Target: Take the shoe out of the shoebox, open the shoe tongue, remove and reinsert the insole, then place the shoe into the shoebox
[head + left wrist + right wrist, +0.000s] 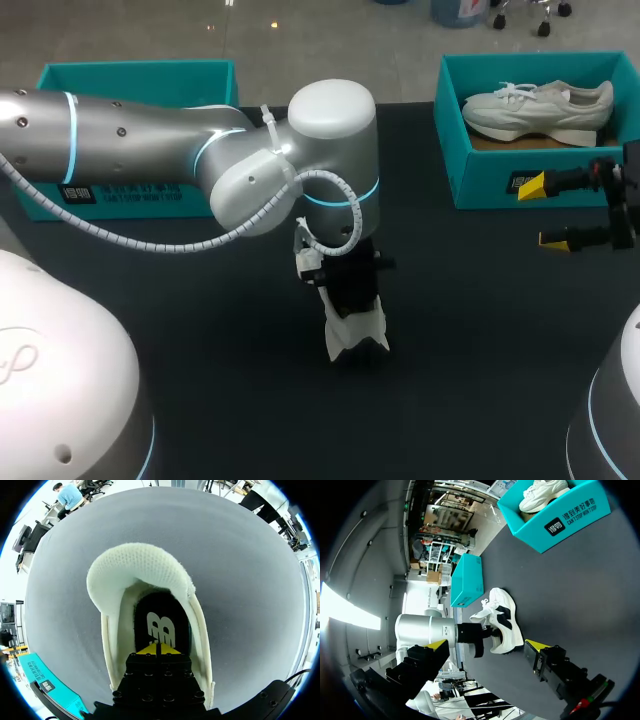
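Observation:
A white shoe (356, 338) with black side panels (504, 622) stands on the dark table near its middle. My left gripper (159, 648) reaches down into the shoe's opening from the heel end. Its yellow tips are pressed together, shut, right over the black insole (161, 625), which lies flat inside. The mesh tongue (137, 565) is folded forward, ahead of the fingers. My right gripper (545, 212) hovers open at the table's right side, in front of the teal shoebox (480, 180), with nothing between its fingers.
The shoebox (570, 517) at the back right holds a second white shoe (538, 105). Another teal shoebox stands at the back left. My left arm (330, 130) spans the table's middle above the shoe.

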Robot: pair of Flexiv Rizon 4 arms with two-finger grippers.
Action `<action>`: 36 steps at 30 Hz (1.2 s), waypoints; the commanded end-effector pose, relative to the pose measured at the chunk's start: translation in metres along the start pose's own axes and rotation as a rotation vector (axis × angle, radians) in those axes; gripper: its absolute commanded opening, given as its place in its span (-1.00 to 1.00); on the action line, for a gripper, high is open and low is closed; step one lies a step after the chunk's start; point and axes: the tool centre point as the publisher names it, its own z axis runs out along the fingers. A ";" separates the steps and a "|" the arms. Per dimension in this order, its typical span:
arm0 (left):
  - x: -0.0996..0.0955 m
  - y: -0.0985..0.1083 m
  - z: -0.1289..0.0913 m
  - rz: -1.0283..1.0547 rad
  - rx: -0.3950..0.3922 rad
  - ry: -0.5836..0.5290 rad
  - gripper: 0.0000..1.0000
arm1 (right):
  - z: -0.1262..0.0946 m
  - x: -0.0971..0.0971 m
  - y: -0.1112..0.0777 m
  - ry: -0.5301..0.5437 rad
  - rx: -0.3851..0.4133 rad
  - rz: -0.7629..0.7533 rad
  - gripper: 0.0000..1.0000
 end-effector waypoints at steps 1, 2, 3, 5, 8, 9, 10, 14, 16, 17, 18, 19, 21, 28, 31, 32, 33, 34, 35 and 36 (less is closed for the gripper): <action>0.000 -0.005 -0.012 0.006 -0.019 -0.017 -1.00 | 0.000 0.000 0.000 -0.004 0.000 0.001 1.00; -0.001 -0.007 -0.017 0.008 -0.022 -0.027 -1.00 | 0.000 0.000 0.000 -0.004 0.000 0.001 1.00; -0.001 -0.009 -0.020 0.016 -0.021 -0.035 -1.00 | 0.000 0.000 0.000 -0.004 0.000 0.001 1.00; -0.003 -0.014 -0.024 0.029 -0.032 -0.046 -1.00 | 0.000 0.000 0.000 -0.004 0.000 0.001 1.00; -0.007 -0.020 -0.023 0.042 -0.031 -0.047 -1.00 | 0.000 0.000 0.000 -0.004 0.000 0.001 1.00; -0.008 -0.020 -0.021 0.043 -0.029 -0.047 -1.00 | 0.000 0.000 0.000 -0.004 0.000 0.001 1.00; -0.009 -0.020 -0.019 0.043 -0.025 -0.045 -1.00 | 0.000 0.000 0.000 -0.004 0.000 0.001 1.00; -0.010 -0.022 -0.011 0.047 -0.010 -0.039 -1.00 | 0.000 0.000 0.000 -0.004 0.000 0.001 1.00; -0.009 -0.022 -0.008 0.048 -0.010 -0.032 -1.00 | 0.000 0.000 0.000 -0.004 0.000 0.001 1.00; -0.009 -0.022 -0.006 0.048 -0.018 -0.021 -1.00 | 0.000 0.000 0.000 -0.004 0.000 0.001 1.00; -0.008 -0.021 -0.004 0.045 -0.027 -0.013 -1.00 | 0.000 0.000 0.000 -0.004 0.000 0.001 1.00; -0.007 -0.021 -0.002 0.045 -0.027 -0.010 -1.00 | 0.000 0.000 0.000 -0.004 0.000 0.001 1.00; -0.005 -0.021 0.000 0.043 -0.030 0.003 -1.00 | 0.000 0.000 0.000 -0.004 0.000 0.001 1.00; 0.002 -0.015 -0.009 0.022 -0.118 0.032 -1.00 | 0.000 0.000 0.000 -0.004 0.000 0.001 1.00; 0.003 -0.008 -0.020 0.006 -0.190 0.045 -1.00 | 0.000 0.000 0.000 -0.004 0.000 0.001 1.00; 0.004 -0.005 -0.023 0.001 -0.202 0.046 -1.00 | 0.000 0.000 0.000 -0.004 0.000 0.001 1.00; 0.004 -0.001 -0.026 -0.007 -0.218 0.047 -1.00 | 0.000 0.000 0.000 -0.004 0.000 0.001 1.00; 0.005 0.003 -0.027 -0.013 -0.238 0.053 -1.00 | 0.000 0.000 0.000 -0.004 0.000 0.001 1.00; 0.005 0.007 -0.028 -0.020 -0.257 0.057 -1.00 | 0.000 0.000 0.000 -0.004 0.000 0.001 1.00; 0.005 0.011 -0.030 -0.027 -0.276 0.059 -1.00 | 0.000 0.000 0.000 -0.004 0.000 0.001 1.00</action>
